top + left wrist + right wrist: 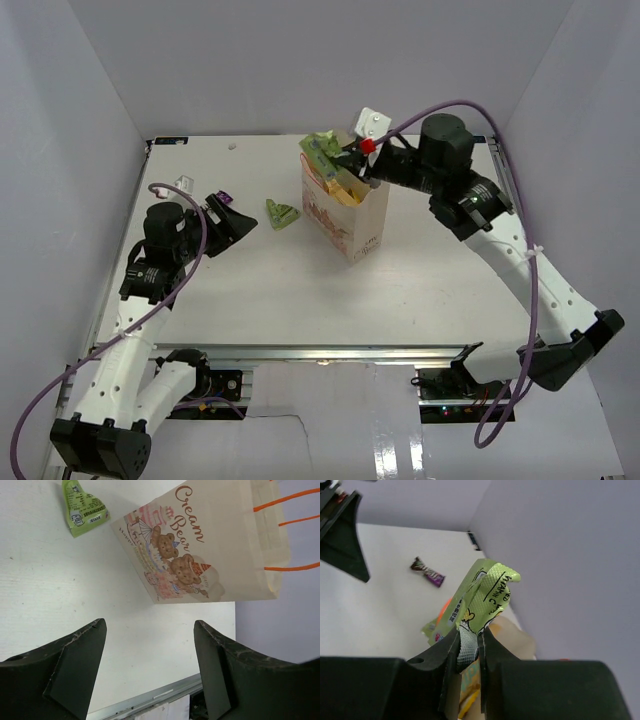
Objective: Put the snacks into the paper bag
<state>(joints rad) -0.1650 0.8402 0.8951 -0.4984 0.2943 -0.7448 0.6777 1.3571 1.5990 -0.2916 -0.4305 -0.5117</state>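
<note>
- Paper bag (345, 222) status, pls?
- Upright, mid-table, a bit right of centre. Yellow crisp packet (347, 190) pokes up out of its mouth, so that one's in. Right pincer (350, 152) is clenched on a green wrapper (487, 592), held over the far end of the bag's mouth. Not let go yet.
- What's left?
- On the table (300, 290): second green wrapper (82, 507) just left of the bag, not touching it. Purple wrapper (427, 572) farther left, close by the left pincer (150, 650). Also one small pale bit near the far edge, left of centre, too small to ID. I'd say approx. halfway at best: one in, one about to drop, at least two to go.
- Left pincer doing anything?
- Released, jaws wide, nothing btw them. It hangs over the table left of the bag, facing the printed side.
- Any txt readable?
- "Cream Bear" in reddish script on the bag's side, w/ cartoon bears (175, 555) drawn under it. A line starting "Happy" runs beside them, rest illegible. Orange string handles (285, 500) at the top. Held green wrapper has black characters I can't read. The table one has a printed label, too small. Purple one has pale lettering, blurred.
</note>
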